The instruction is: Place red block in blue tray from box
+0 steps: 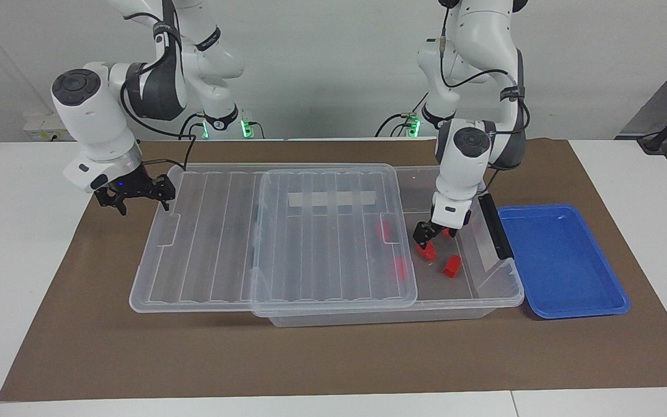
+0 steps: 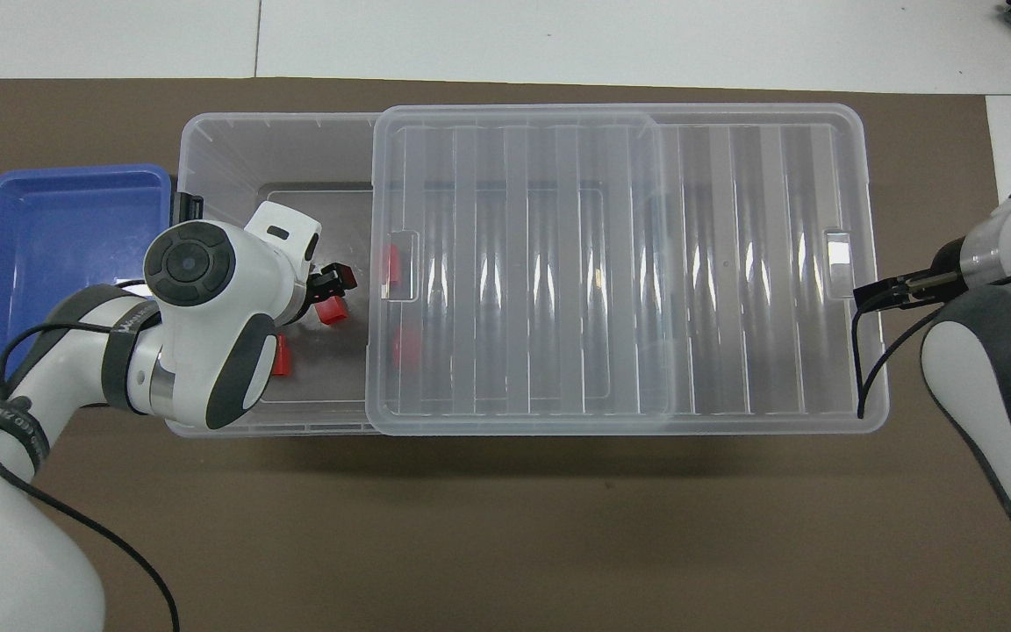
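**Left claw lowered into the open end of the box**

The left arm is bent sharply at the elbow and is reached down into the uncovered end of the box (image 1: 501, 289), with its wrist pointed steeply downward. The left claw (image 1: 428, 238) is placed low inside the box, directly over one red block (image 1: 426, 252) – its fingers are seen spread apart on both sides of the top of this block, but whether the block is already touched cannot be told. No block is lifted.

A second red block (image 1: 452, 266) is found on the box floor just beside the first one, farther from the robots. Two more red blocks (image 1: 384, 230) are seen only dimly through the lid (image 1: 333, 243), which is slid toward the right arm's end so that only the left arm's end of the box is left uncovered. In the overhead view a large part of this opening is hidden by the left arm.

The blue tray (image 1: 562, 260) is laid on the brown mat (image 1: 333, 359) of the table, just beside the box end with the black handle (image 1: 494, 225). Nothing is seen in it.

The right arm is held waiting at the other end – the right claw (image 1: 131, 194) is hung with open fingers just beside the projecting end of the lid, and nothing is gripped in it.
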`<state>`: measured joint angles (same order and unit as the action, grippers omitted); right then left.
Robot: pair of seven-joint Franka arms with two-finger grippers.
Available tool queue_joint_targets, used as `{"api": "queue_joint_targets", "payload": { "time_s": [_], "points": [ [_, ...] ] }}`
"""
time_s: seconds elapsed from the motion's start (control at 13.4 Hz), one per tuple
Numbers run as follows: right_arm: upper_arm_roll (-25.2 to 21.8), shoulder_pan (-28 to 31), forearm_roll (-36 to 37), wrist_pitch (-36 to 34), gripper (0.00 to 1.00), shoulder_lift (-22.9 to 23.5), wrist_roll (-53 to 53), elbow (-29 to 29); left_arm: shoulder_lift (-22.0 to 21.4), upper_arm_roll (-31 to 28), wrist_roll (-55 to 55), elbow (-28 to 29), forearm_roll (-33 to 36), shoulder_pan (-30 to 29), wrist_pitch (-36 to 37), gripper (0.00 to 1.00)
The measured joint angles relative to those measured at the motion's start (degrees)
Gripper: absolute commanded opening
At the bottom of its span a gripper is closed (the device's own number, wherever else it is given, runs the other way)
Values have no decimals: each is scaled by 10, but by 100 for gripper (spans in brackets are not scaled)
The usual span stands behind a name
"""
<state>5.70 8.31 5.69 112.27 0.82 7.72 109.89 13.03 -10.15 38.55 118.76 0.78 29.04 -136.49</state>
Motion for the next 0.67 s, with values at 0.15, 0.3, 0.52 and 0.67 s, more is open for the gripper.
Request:
{"api": "queue_joint_targets", "payload": {
  "time_s": [0.15,0.3,0.52,0.67],
  "points": [
    [1,-11,0,-1,100,-16,-43,0,1,0,3,19,0,1,-17,100],
    [10,-16,-4,-8,100,-32,-89,-2,2,0,12,26,0,3,-32,100],
    [28,-19,-10,-66,100,-40,-132,-44,10,1,36,27,0,18,-48,100],
    [39,-20,-11,-109,100,-40,-147,-86,13,1,41,27,0,24,-53,77]
  ]
}}
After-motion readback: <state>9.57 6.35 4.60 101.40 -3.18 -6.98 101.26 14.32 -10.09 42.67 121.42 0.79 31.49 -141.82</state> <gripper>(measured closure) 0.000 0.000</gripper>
